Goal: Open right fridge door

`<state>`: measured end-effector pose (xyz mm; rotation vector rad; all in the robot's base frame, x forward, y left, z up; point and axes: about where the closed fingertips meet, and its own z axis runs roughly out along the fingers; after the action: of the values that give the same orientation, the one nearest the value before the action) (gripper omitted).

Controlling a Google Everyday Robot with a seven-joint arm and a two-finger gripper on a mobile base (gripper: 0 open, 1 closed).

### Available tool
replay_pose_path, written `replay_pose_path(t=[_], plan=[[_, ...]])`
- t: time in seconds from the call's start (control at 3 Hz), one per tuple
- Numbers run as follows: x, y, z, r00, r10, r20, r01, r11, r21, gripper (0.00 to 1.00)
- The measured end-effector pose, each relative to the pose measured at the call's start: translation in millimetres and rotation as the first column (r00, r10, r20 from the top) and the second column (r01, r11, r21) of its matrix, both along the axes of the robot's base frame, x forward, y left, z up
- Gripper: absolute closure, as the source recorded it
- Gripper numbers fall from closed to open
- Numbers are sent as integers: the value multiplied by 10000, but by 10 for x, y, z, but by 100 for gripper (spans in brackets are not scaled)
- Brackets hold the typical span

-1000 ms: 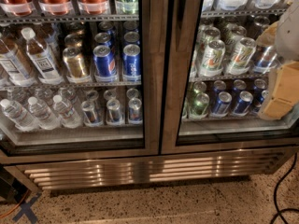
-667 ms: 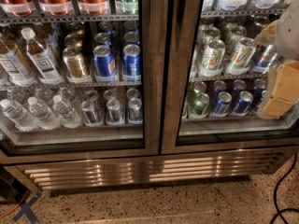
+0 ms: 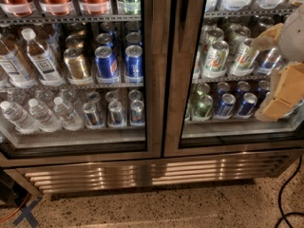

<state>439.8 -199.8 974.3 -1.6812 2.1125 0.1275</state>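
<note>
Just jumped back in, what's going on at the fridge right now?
The robot's gripper is at the right side of the view, in front of the glass of the right fridge door, level with the cans. That door looks shut, its frame flush beside the left door. No gap shows.

Tan gripper (image 3: 278,69) far right; brushed-steel right fridge door (image 3: 228,147).

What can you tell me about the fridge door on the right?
The right door is a tall glass pane in a wide brushed-steel frame with a dark inner edge. It looks shut, and its frame meets the left door at the middle seam. Shelves of cans show through the glass. The robot's tan pincer is in front of its right edge. Whether it touches the door cannot be told.
</note>
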Motion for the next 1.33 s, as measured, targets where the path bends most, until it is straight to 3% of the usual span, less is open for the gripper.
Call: replay_pose_path(t=[0.67, 1.0, 1.33], plan=[[-1, 79, -23, 9999, 121, 59, -123, 9994, 334, 0], [58, 374, -203, 9986, 460, 258, -497, 9844, 1689, 0], [226, 759, -180, 9919, 921, 873, -1156, 9395, 3225, 0]])
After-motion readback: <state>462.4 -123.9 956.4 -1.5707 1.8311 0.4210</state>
